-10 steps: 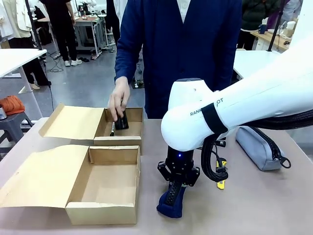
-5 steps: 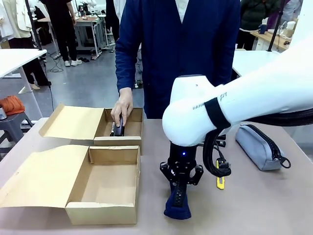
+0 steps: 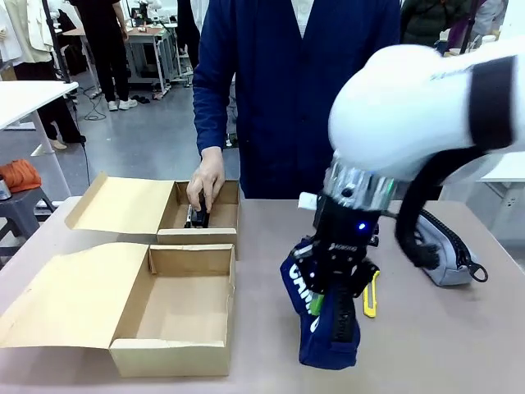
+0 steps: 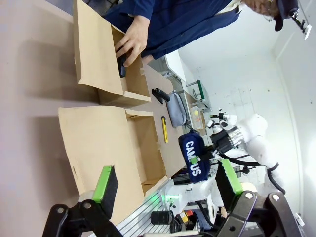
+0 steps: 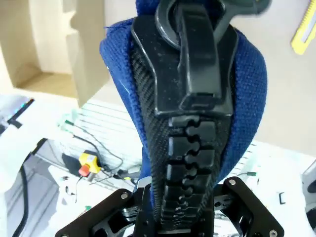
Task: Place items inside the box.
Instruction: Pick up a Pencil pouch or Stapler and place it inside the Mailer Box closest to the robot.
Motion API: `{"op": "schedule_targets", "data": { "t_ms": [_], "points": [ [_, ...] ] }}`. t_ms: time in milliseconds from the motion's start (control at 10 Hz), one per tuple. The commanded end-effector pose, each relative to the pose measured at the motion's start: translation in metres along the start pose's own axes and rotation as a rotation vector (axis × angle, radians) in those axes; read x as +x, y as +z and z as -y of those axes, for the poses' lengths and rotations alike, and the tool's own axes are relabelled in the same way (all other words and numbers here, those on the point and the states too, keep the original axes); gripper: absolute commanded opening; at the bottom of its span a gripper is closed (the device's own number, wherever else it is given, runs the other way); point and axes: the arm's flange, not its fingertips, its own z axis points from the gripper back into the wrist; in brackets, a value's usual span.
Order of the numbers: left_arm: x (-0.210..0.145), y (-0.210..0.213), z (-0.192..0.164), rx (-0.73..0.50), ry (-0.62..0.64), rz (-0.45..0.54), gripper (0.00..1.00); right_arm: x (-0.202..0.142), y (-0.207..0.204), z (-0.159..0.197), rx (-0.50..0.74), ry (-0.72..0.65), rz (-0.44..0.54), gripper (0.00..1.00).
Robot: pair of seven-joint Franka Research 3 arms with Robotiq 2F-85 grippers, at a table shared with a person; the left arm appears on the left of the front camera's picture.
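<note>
Fingers of your right gripper (image 3: 326, 300) were clamped on the zipper edge of the navy zip pencil pouch (image 3: 330, 345), which hung above the table just right of the near box (image 3: 168, 358). Your left gripper (image 4: 168, 186) stood open and empty. Risk: so narrow a pinch could let the pouch slip, or its hanging end could snag the box wall. Surroundings: yellow-and-black utility knife (image 3: 371, 296), grey zip pouch (image 3: 433, 246), and the person's hand (image 3: 205, 179) in the far box (image 3: 197, 235).
</note>
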Motion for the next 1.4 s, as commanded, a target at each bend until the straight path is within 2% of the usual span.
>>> {"op": "schedule_targets", "data": {
  "t_ms": [0, 100, 200, 300, 500, 600, 700, 800, 900, 1000, 1100, 1300],
  "points": [
    [0.000, 0.000, 0.001, -0.021, -0.017, 0.012, 1.00, -0.007, 0.015, 0.002, 0.028, 0.001, 0.017, 0.07],
    [0.000, 0.000, 0.001, -0.021, -0.017, 0.012, 1.00, -0.008, 0.014, -0.012, 0.091, 0.045, 0.119, 0.07],
    [0.000, 0.000, 0.001, -0.021, -0.017, 0.012, 1.00, 0.002, 0.029, -0.042, 0.327, -0.042, 0.209, 0.07],
    [0.000, 0.000, 0.001, -0.021, -0.017, 0.012, 1.00, 0.009, 0.036, -0.075, 0.329, -0.040, 0.196, 0.07],
    [0.000, 0.000, 0.001, -0.021, -0.017, 0.012, 1.00, 0.031, 0.024, -0.145, 0.310, -0.009, 0.084, 0.07],
    [0.000, 0.000, 0.001, -0.021, -0.017, 0.012, 1.00, 0.048, 0.004, -0.182, 0.228, 0.021, 0.060, 0.07],
    [0.000, 0.000, 0.001, -0.021, -0.017, 0.012, 1.00, 0.062, -0.016, -0.211, 0.097, -0.005, 0.053, 0.07],
    [0.000, 0.000, 0.001, -0.021, -0.017, 0.012, 1.00, 0.014, 0.024, -0.148, 0.312, 0.008, 0.089, 0.07],
    [0.000, 0.000, 0.001, -0.021, -0.017, 0.012, 1.00, 0.014, 0.024, -0.148, 0.312, 0.008, 0.089, 0.07],
    [0.000, 0.000, 0.001, -0.021, -0.017, 0.012, 1.00, 0.039, -0.018, -0.186, 0.240, 0.016, 0.037, 0.07],
    [0.000, 0.000, 0.001, -0.021, -0.017, 0.012, 1.00, 0.038, -0.020, -0.189, 0.139, -0.112, 0.049, 0.07],
    [0.000, 0.000, 0.001, -0.021, -0.017, 0.012, 1.00, 0.056, -0.018, -0.208, 0.106, -0.139, 0.119, 0.07]
  ]
}}
